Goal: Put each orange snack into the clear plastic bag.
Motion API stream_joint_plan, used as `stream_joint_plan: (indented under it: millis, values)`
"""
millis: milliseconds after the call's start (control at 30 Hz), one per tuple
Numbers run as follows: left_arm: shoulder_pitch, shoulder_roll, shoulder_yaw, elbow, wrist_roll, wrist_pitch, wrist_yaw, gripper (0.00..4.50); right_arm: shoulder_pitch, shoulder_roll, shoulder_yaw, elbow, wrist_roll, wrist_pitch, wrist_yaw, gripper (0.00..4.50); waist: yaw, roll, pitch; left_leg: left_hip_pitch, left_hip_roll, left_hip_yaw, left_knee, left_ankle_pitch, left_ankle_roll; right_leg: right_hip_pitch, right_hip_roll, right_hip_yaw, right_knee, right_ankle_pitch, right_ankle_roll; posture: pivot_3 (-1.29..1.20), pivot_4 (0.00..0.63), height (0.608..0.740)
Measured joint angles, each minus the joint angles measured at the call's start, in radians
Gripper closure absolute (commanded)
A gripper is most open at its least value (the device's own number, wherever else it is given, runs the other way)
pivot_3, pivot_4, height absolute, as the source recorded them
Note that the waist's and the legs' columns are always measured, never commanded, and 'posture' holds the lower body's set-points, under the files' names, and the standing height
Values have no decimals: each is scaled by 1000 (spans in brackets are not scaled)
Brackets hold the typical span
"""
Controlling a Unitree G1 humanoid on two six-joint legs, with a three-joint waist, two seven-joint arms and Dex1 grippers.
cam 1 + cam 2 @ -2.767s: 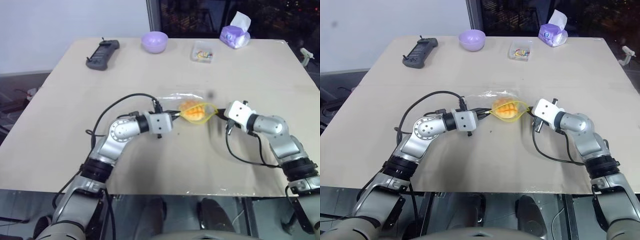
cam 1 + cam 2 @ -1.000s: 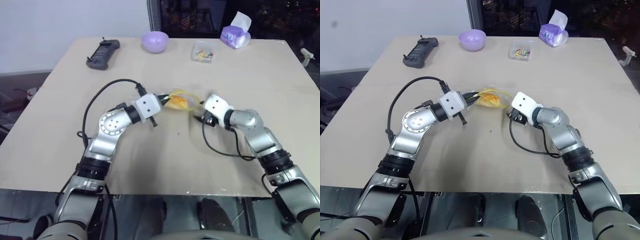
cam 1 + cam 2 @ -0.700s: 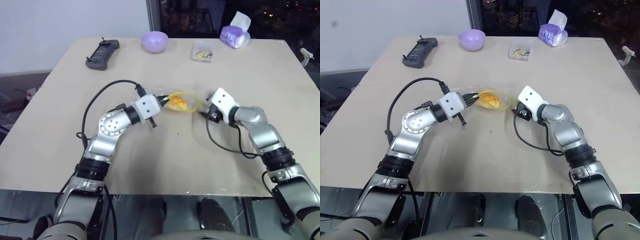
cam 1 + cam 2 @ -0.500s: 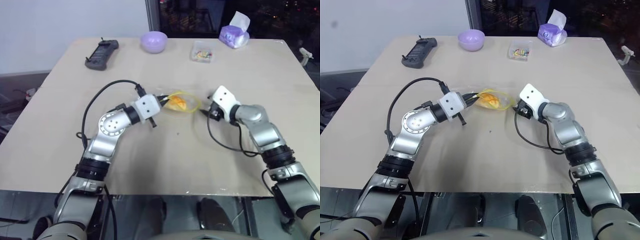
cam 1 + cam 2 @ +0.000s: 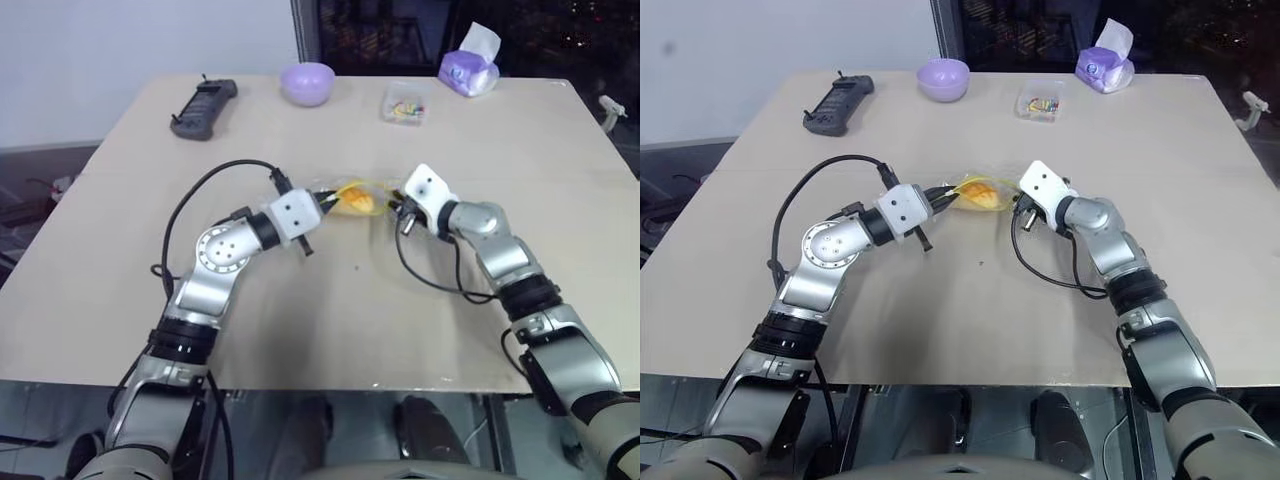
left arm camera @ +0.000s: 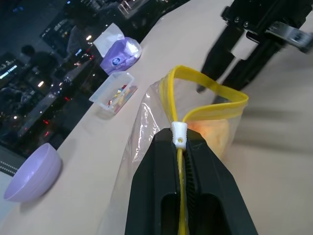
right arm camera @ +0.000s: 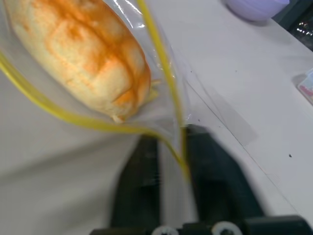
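The clear plastic bag (image 5: 372, 192) hangs just above the middle of the table, its yellow strip pulled into an open loop. One orange snack (image 7: 83, 54) with a criss-cross top lies inside it, also seen as the snack (image 5: 355, 198) from the head. My left gripper (image 6: 180, 139) is shut on the yellow strip at the white slider, holding the bag's left end. My right gripper (image 7: 173, 142) is at the bag's right end, fingers closing on the yellow rim that runs between them.
At the table's far side stand a black remote (image 5: 205, 105), a purple bowl (image 5: 307, 82), a small clear box of colourful bits (image 5: 404, 103) and a purple tissue pack (image 5: 468, 65). Black cables loop from both wrists over the near tabletop.
My right gripper has moved left to the bag's open end and is closing on its yellow rim. The left gripper has kept its hold and place.
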State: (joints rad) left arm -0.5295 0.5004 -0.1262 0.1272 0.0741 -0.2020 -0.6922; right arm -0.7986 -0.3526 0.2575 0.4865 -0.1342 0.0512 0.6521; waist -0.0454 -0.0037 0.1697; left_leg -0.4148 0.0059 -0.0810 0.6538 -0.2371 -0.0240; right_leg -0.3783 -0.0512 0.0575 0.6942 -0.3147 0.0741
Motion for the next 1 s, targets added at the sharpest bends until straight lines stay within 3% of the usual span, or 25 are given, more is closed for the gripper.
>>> stream_joint_plan:
  millis: [433, 733, 1000]
  values:
    - [-4, 0, 4, 6, 1, -2, 27, 4500, 1, -47, -40, -37, 18, -9, 18, 4458, 3, 0, 0, 0, 0, 0, 0, 0, 0, 0, 0, 0, 0, 0, 0, 0, 150, 740]
    - [-104, -25, 37, 26, -35, -39, 68, 4500, -62, -187, -186, -351, 187, 161, 121, 4458, 1, 0, 0, 0, 0, 0, 0, 0, 0, 0, 0, 0, -1, 0, 0, 0, 150, 740]
    - [-115, -36, 22, 61, -28, -78, 74, 4500, -28, -220, -186, -421, 186, 227, 121, 4458, 2, 0, 0, -1, 0, 0, 0, 0, 0, 0, -1, 0, -1, 0, 0, 0, 150, 740]
